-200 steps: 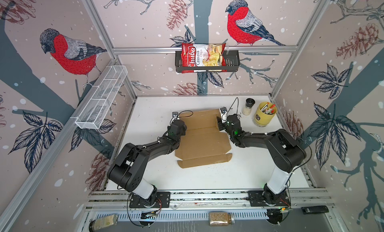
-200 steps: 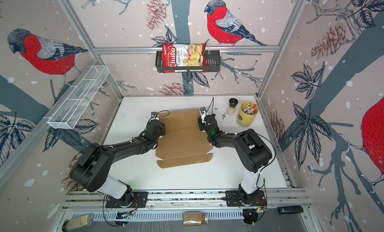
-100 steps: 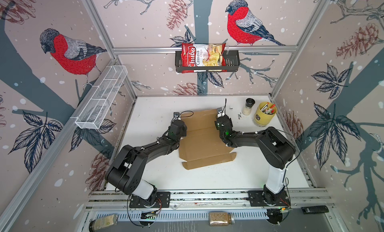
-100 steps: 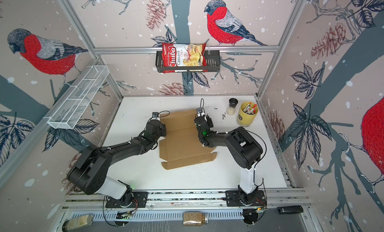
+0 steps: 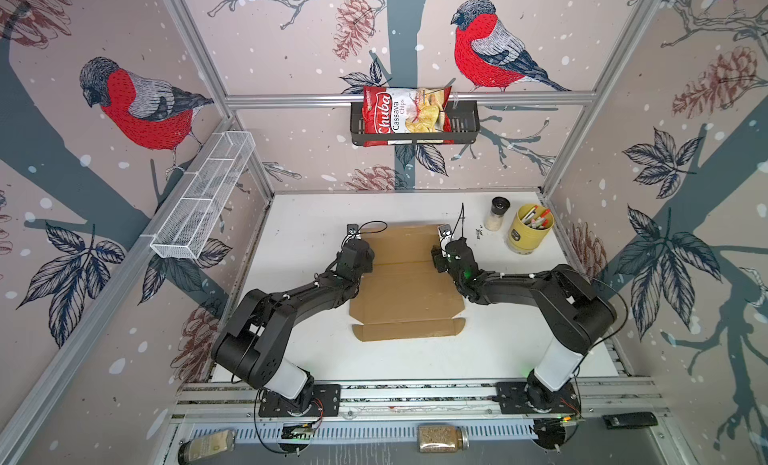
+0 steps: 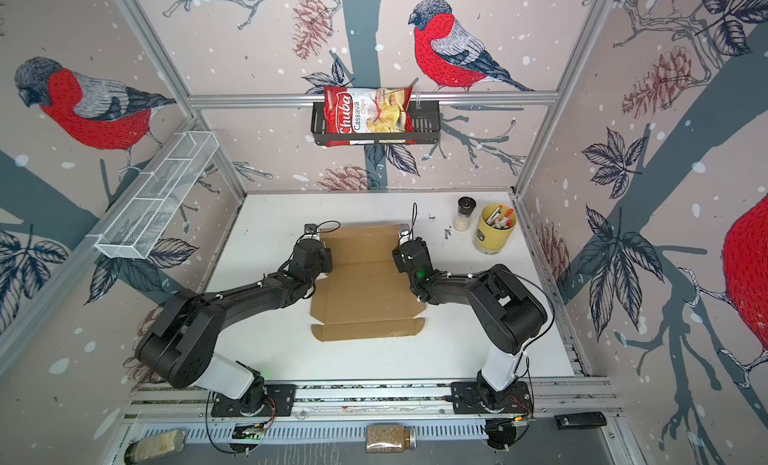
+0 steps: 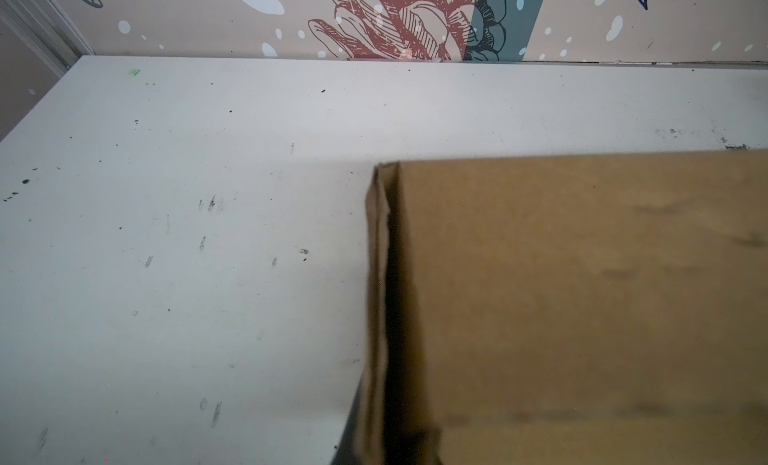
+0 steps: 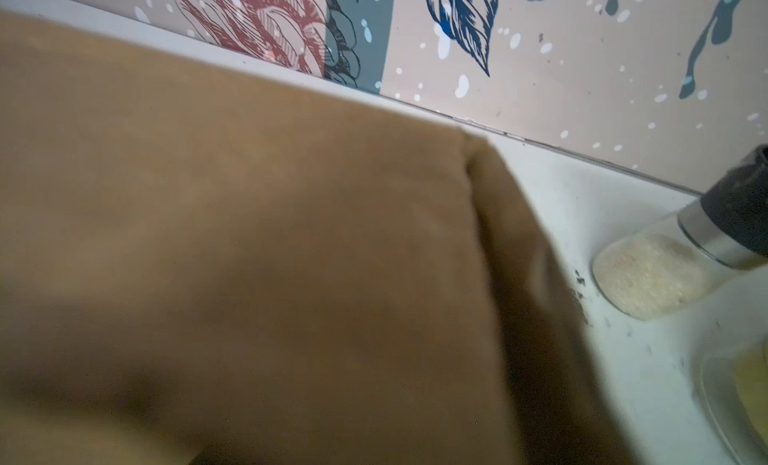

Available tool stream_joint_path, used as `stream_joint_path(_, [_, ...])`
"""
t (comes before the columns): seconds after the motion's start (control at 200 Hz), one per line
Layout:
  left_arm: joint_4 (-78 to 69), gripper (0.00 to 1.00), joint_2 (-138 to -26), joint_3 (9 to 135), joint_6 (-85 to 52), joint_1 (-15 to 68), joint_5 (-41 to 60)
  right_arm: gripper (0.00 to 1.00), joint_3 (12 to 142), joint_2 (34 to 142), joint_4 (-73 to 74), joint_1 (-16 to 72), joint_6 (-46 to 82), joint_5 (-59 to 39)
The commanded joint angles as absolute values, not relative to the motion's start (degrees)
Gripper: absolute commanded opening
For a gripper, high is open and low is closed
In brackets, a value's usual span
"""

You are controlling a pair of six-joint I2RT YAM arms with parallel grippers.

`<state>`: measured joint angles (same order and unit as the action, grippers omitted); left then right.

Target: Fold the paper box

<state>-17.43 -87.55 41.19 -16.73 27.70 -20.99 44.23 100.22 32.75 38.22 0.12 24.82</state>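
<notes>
The paper box (image 5: 405, 284) (image 6: 365, 292) is a brown cardboard sheet lying mid-table, with its front flap (image 5: 407, 330) flat. My left gripper (image 5: 365, 257) (image 6: 326, 259) sits at its left edge. In the left wrist view a narrow side flap (image 7: 378, 276) stands up and runs down into the jaws, which are shut on it. My right gripper (image 5: 438, 261) (image 6: 397, 261) is at the right edge. Cardboard (image 8: 249, 234) fills the right wrist view and hides the fingers; a side flap (image 8: 519, 255) slopes down beside it.
A spice jar (image 5: 496, 213) (image 8: 665, 271) and a yellow cup of pens (image 5: 530, 230) stand at the back right, close to the right gripper. A white wire basket (image 5: 203, 197) hangs on the left wall, and a black basket with a chips bag (image 5: 415, 118) hangs on the back wall.
The right arm shifted slightly left, then back to the right, and the front of the box the other way. The left arm has hardly moved.
</notes>
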Motion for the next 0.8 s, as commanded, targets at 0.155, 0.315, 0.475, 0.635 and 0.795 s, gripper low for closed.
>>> stream_joint_path(0.155, [-15.0,0.0,-87.7,41.5,-16.9,27.5,-21.1,0.35,45.3,102.6,32.6,38.8,1.6,39.2])
stream_joint_path(0.315, [-14.5,0.0,-87.2,41.6,-16.7,27.6,-21.2,0.31,45.0,101.0,32.9,38.8,1.9,37.3])
stream_joint_path(0.475, [-12.9,0.0,-87.3,42.9,-16.6,27.6,-20.3,0.56,39.4,91.6,37.3,36.1,3.5,19.0])
stream_joint_path(0.635, [-11.0,0.0,-87.7,44.2,-16.6,27.5,-19.6,0.62,35.5,87.4,42.6,32.1,4.3,8.1])
stream_joint_path(0.795, [-10.6,0.0,-87.4,44.4,-16.1,27.6,-19.3,0.63,39.4,90.3,41.2,33.6,0.7,12.3])
